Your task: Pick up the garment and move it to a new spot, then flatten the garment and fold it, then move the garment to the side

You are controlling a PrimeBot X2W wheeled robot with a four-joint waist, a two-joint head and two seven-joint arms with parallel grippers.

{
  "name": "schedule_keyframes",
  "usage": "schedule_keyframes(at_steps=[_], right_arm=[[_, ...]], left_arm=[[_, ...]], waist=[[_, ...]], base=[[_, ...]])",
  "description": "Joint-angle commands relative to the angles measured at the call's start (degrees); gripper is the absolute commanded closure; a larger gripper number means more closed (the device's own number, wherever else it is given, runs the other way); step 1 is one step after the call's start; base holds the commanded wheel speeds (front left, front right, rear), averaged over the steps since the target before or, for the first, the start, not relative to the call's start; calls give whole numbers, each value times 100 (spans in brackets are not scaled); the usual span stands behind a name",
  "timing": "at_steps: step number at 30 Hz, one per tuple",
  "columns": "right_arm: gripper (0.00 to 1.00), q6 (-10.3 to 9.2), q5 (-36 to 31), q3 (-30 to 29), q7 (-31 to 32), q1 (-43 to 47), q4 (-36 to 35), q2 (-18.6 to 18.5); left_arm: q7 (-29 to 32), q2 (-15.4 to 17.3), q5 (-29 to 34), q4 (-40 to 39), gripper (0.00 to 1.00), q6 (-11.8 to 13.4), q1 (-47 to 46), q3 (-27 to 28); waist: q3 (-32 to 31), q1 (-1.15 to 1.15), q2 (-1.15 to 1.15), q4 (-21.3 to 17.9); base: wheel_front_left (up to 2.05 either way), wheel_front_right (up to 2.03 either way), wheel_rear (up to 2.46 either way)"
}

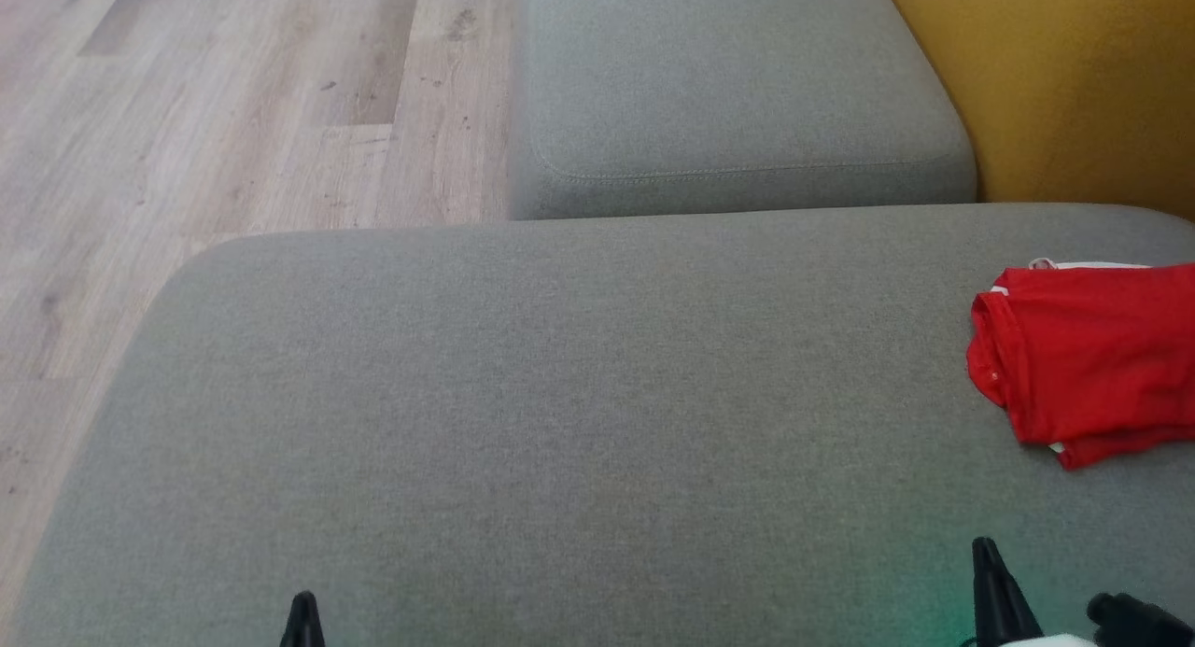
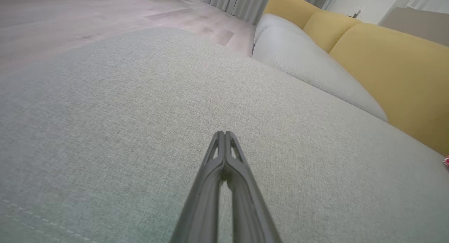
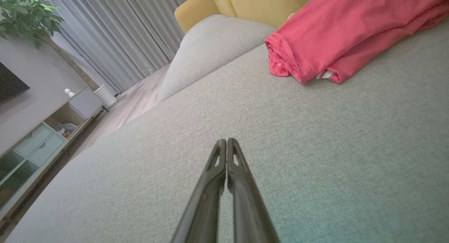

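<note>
Status: the red fabric garment [image 1: 1092,358] sits at the right edge of the head view, mid-height, on the wide grey woven sofa seat [image 1: 560,395], well apart from both my grippers. It lies as a compact layered stack with white trim peeking out at the edges. I judge the pick, flatten and fold done and the garment parked to the side, so little or nothing is left. The frame cuts off its far part, so I can't check that.

My left gripper [image 2: 224,133] has its fingers pressed together, empty, over bare cushion at lower left. My right gripper [image 3: 226,140] is the same, closed on nothing at lower right.

Around: second grey cushion [image 1: 728,87] top centre, mustard-yellow backrest [image 1: 1074,77] upper right, pale wood plank floor [image 1: 187,115] upper left. Nothing lies between the grippers and the garment.
</note>
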Motion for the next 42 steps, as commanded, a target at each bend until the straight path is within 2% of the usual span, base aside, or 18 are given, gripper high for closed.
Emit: schedule_keyframes(at_steps=[1,42], right_arm=[[100,12,166,-18,18,-360,-224,-13],[100,25,3056,-269,696,-982,-443,-24]], left_arm=[[14,-1,-152,-204,100,-55,-336,147],[708,-19,-3025,-472,100,-415,-947,620]], waist=[[11,0,0,-3],[413,0,0,-82]], base=[[0,0,0],[0,0,0]])
